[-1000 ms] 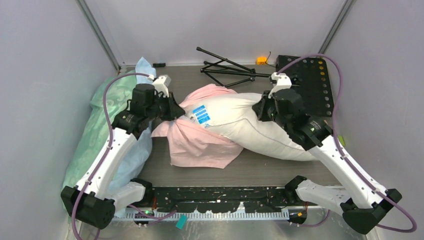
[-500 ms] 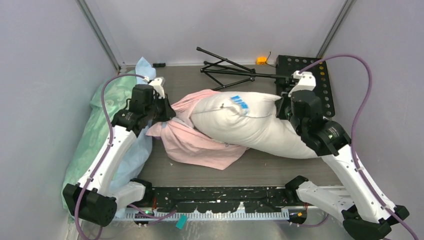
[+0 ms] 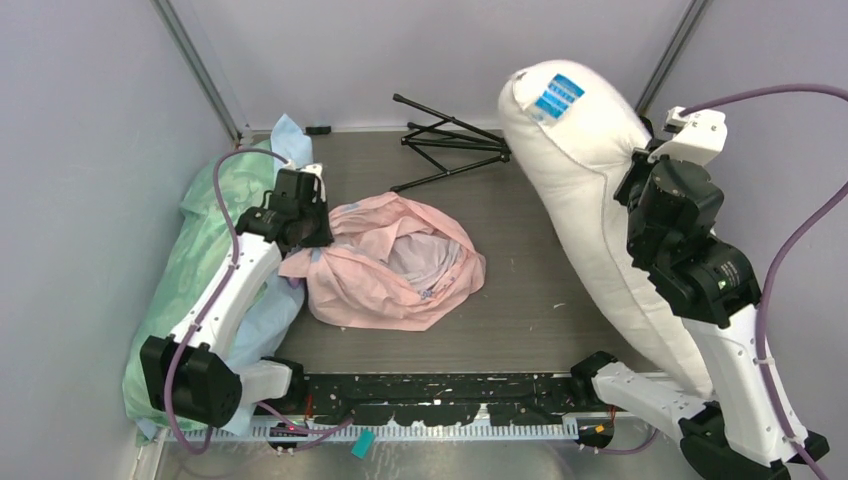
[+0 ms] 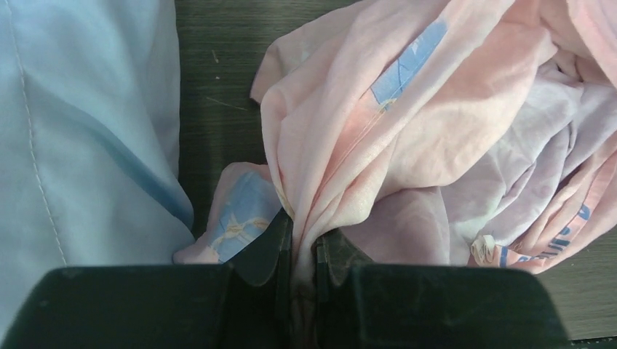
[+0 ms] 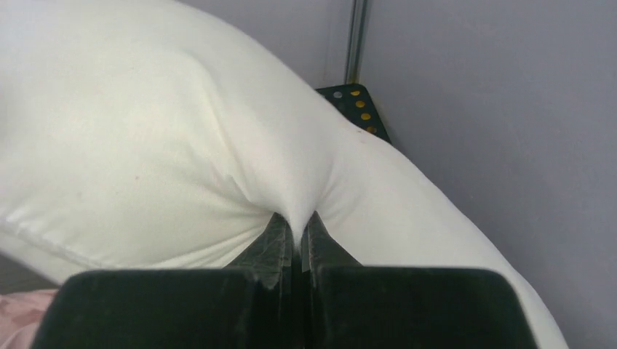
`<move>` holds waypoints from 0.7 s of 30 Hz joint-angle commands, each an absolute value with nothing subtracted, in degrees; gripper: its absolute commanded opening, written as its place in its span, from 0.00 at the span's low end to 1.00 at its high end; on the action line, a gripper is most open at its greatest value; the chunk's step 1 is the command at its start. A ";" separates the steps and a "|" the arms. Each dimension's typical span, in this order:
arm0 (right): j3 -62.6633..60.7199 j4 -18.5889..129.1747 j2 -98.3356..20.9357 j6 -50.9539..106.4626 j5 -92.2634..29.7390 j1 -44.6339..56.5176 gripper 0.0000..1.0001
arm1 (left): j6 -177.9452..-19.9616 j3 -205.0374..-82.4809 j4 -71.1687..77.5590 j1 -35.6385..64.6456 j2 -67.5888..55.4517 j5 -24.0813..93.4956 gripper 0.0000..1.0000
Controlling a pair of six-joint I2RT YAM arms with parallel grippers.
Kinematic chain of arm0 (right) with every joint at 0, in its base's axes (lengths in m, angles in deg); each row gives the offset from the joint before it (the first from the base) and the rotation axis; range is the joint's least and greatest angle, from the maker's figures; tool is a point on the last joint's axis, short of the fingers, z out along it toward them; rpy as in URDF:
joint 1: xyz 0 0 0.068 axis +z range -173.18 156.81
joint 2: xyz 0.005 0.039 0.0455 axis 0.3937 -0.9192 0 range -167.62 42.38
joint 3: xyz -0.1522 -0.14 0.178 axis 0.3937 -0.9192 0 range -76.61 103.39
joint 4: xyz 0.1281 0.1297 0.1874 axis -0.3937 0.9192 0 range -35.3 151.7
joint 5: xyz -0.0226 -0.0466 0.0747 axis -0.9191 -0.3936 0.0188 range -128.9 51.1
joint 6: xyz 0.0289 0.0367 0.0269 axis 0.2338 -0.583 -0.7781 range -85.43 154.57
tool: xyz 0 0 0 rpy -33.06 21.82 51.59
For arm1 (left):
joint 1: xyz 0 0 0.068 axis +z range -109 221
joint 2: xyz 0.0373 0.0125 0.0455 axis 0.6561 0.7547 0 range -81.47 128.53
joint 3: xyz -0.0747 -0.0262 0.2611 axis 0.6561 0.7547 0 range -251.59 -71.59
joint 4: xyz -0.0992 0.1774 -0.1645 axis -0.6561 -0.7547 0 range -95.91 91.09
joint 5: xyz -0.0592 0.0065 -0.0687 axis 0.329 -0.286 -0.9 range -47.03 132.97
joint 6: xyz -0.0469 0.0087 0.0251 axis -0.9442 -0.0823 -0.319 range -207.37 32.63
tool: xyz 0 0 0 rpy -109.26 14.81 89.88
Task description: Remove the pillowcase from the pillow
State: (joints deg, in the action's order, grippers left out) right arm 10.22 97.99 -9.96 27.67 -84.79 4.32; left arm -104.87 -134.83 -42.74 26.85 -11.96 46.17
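Note:
The pale pink pillowcase [image 3: 395,265] lies crumpled and empty on the table, its opening facing up. My left gripper [image 3: 305,228] is shut on its left edge; in the left wrist view a fold of the pillowcase [image 4: 407,131] runs between the fingers of the left gripper [image 4: 303,243]. The white pillow [image 3: 585,190], with a blue-printed tag near its top, hangs free of the case at the right, raised on end. My right gripper [image 3: 640,195] is shut on the pillow; the right wrist view shows the pillow [image 5: 182,145] pinched in the right gripper [image 5: 297,233].
Mint green bedding [image 3: 195,260] and light blue bedding [image 3: 270,315] are piled along the left wall beside my left arm. A folded black tripod [image 3: 450,140] lies at the back. A black perforated plate [image 5: 356,105] sits at the back right, mostly behind the pillow.
My right gripper has swung up and to the right, pulling the pillow fully out of the pillowcase. The pillowcase has dropped in a loose heap on the table, still held by my left gripper.

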 commanded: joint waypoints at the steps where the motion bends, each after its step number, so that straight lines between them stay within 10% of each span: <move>1: 17.12 82.25 -13.16 32.08 -91.43 3.88 0.00 | -104.56 -140.71 -42.21 27.12 -10.26 48.50 0.00; 16: 33.45 78.63 -40.00 34.10 -85.88 3.88 0.00 | -109.47 -170.26 -36.81 27.02 7.65 38.21 0.00; 18: 37.67 81.43 -43.40 31.08 -79.92 3.82 0.19 | -109.50 -172.17 -35.96 27.03 9.02 34.70 0.24; 20: 42.55 87.02 -46.60 28.29 -70.96 3.82 0.66 | -108.24 -172.85 -35.48 26.80 8.86 30.33 0.91; 21: 43.74 88.85 -47.22 26.99 -68.42 3.80 0.76 | -107.55 -172.08 -35.04 26.44 8.26 30.15 0.97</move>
State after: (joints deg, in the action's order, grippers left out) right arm 33.70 89.77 -46.35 32.88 -82.28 3.43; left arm -107.95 -169.67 -39.22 26.83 9.44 38.00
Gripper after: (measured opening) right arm 0.542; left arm 0.635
